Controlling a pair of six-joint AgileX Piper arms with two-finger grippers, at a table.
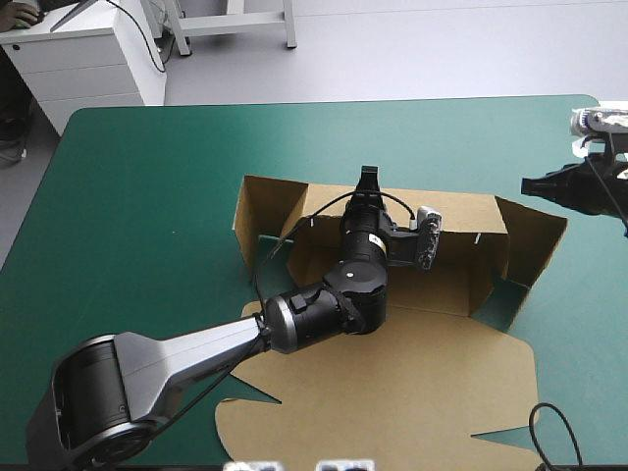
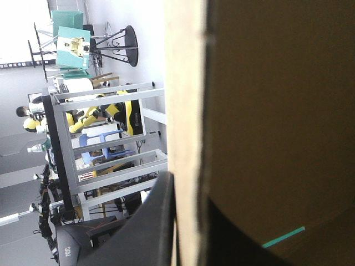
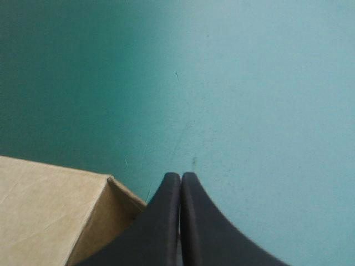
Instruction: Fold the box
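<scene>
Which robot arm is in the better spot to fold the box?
Probably left. The left gripper is shut on the raised far wall of the box, board between its fingers. The right gripper is shut over teal-green cover beside the box's right end.

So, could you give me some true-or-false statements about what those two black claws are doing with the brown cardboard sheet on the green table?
1. The left gripper is clamped on the far wall of the brown cardboard box. True.
2. The right gripper holds the box too. False: it is shut on nothing, over the teal-green table cover beside the box.
3. The box's broad lid panel lies flat. True.
4. The whole box lies flat. False: its far wall stands up.
</scene>
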